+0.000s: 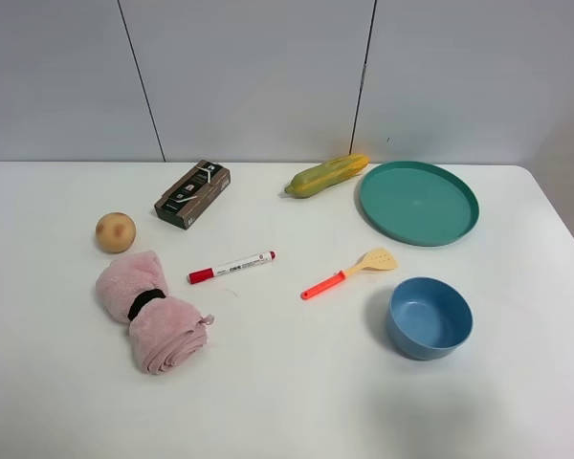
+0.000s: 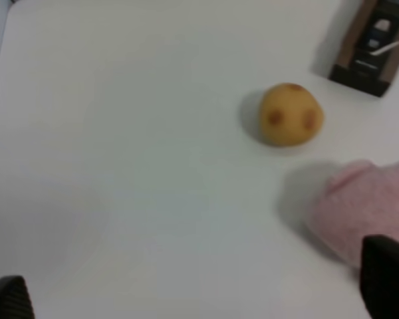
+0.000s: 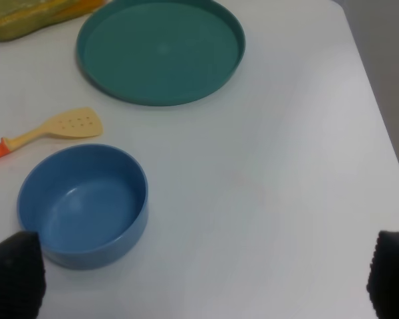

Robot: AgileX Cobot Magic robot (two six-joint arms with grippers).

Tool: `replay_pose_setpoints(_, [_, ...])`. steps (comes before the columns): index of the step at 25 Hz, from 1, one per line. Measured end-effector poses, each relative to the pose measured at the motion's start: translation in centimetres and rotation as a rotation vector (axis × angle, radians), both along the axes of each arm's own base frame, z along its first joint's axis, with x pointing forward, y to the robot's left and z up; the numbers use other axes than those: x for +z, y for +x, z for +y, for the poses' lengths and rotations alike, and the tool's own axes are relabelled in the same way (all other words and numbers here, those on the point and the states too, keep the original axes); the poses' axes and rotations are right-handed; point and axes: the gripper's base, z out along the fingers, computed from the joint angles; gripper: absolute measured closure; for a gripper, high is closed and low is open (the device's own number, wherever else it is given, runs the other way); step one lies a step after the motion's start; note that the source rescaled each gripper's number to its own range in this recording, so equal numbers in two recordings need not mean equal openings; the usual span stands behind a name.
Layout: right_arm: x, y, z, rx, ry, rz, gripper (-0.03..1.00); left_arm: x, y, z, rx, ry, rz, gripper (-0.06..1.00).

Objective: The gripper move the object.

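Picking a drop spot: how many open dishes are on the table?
2. The teal plate sits far right, beside the corn cob; the blue bowl sits nearer, just beyond the spatula.

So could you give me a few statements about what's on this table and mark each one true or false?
1. The potato lies in the blue bowl. False: it sits on the table beside the pink towel.
2. The teal plate has nothing on it. True.
3. The left gripper holds the potato. False: its fingers are spread wide, holding nothing.
4. The marker lies between the towel and the spatula. True.
5. The corn lies beside the plate. True.
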Motion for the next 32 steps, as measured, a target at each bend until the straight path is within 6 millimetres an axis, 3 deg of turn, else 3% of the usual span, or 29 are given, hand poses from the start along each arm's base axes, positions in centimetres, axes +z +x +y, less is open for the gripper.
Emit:
replay_pose_setpoints(7, [0.0, 0.0, 0.0, 0.000, 0.000, 0.000, -0.03, 1.0, -8.3, -1.0, 0.000, 0.011, -0.180, -0.05])
replay_pose_setpoints(12, [0.0, 0.0, 0.0, 0.000, 0.000, 0.000, -0.03, -2.0, -11.2, -1.6, -0.023, -0.019, -0.236, -0.05])
replay_pose_setpoints(18, [0.0, 0.0, 0.0, 0.000, 0.000, 0.000, -0.03, -7.4, -11.6, -1.8, -0.028, -0.026, -0.218, -0.05])
replay_pose_setpoints(27, [0.0, 0.0, 0.0, 0.000, 0.000, 0.000, -0.03, -10.1, -11.3, -1.7, -0.044, -0.001, -0.227, -0.05])
replay_pose_setpoints(32, [0.0, 0.0, 0.0, 0.000, 0.000, 0.000, -0.03, -10.3, -11.1, -1.7, -0.049, 0.006, -0.220, -0.05])
